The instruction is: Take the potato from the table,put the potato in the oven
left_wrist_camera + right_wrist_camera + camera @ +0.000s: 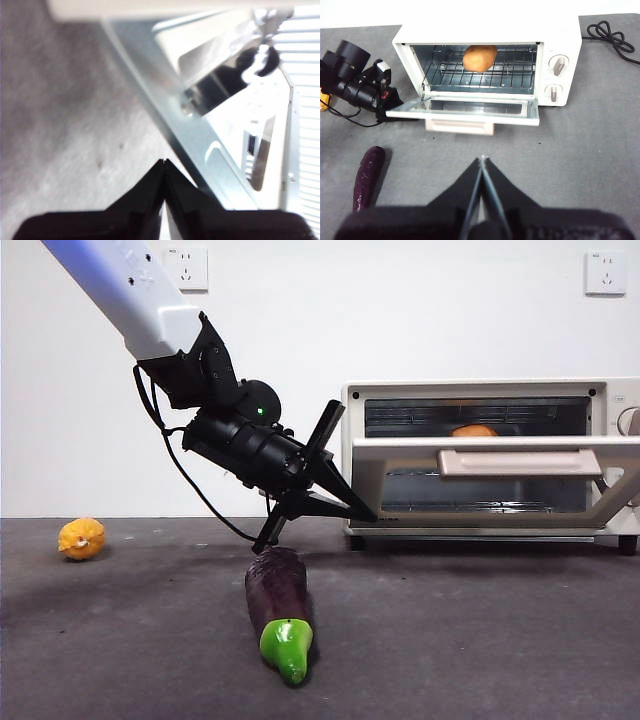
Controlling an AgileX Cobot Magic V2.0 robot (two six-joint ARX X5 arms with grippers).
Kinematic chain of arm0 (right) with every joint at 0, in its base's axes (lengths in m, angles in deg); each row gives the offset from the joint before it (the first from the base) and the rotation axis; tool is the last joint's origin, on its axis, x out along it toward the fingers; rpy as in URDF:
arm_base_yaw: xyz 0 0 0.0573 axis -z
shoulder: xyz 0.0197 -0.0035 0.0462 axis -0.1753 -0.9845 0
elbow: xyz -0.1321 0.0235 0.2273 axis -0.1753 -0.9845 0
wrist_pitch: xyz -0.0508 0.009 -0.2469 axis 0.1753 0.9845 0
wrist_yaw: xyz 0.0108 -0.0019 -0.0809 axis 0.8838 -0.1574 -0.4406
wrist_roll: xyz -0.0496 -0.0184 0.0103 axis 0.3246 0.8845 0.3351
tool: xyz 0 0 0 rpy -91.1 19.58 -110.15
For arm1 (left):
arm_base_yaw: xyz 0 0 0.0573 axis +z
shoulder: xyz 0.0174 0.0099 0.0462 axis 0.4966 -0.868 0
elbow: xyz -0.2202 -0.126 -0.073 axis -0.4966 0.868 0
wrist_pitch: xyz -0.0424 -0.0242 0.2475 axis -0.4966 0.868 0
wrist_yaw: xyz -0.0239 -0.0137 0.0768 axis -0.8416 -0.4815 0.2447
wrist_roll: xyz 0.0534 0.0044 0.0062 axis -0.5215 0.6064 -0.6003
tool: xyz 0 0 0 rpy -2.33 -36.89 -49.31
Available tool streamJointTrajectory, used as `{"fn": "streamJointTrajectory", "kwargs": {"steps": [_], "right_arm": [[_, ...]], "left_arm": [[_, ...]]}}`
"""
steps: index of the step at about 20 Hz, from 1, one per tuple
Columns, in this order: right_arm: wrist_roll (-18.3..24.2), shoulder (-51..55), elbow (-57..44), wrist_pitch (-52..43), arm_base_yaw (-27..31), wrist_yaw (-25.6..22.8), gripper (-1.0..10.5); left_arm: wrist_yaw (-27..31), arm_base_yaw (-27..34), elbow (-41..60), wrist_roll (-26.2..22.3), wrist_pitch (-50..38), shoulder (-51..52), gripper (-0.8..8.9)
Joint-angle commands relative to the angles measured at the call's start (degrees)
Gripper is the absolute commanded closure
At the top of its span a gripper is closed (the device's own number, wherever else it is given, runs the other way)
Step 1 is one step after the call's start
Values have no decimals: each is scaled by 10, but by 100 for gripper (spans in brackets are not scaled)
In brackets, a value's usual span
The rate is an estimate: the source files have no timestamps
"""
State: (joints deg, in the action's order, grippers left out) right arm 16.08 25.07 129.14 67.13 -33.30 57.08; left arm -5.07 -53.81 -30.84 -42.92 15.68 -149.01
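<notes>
The potato point(479, 58) lies on the wire rack inside the oven point(560, 30); the front view shows only its top point(473, 430) behind the lowered door point(500, 447). The door with its beige handle point(520, 462) hangs partly open, tilted well up from level. My left gripper point(366, 513) is shut, with its tips at the door's left corner, just under the edge. Its own view shows the shut jaws point(164, 161) close against the door's glass and frame. My right gripper point(481, 159) is shut and empty, high above the table point(580, 150) in front of the oven.
A purple eggplant point(278, 605) with a green stem lies on the table in front of the oven's left side. A small yellow knobbly fruit point(81, 538) sits far left. The oven's black cable point(610, 35) coils behind its right side.
</notes>
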Motion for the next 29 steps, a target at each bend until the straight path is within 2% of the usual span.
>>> {"fn": "streamJointTrajectory", "kwargs": {"steps": [1,8,16,19,21,25,27,29], "right_arm": [[2,1,0,-4,0,-1,949],[2,1,0,-4,0,-1,949],[2,1,0,-4,0,-1,949],[2,1,0,-4,0,-1,949],[2,1,0,-2,0,-1,946],[2,1,0,23,0,-1,946],[-2,1,0,57,0,-1,946],[-2,0,0,93,0,-2,946]], "left_arm": [[-19,-5,-2,27,-37,-3,822],[-21,-5,-4,114,-132,-3,822],[-24,5,-4,119,-134,5,822],[-63,9,-4,112,-131,17,821],[-81,10,-4,87,-113,42,821],[-74,10,-4,-28,-22,139,821],[-47,10,-4,-98,35,200,821],[9,9,-4,-181,108,272,821]]}}
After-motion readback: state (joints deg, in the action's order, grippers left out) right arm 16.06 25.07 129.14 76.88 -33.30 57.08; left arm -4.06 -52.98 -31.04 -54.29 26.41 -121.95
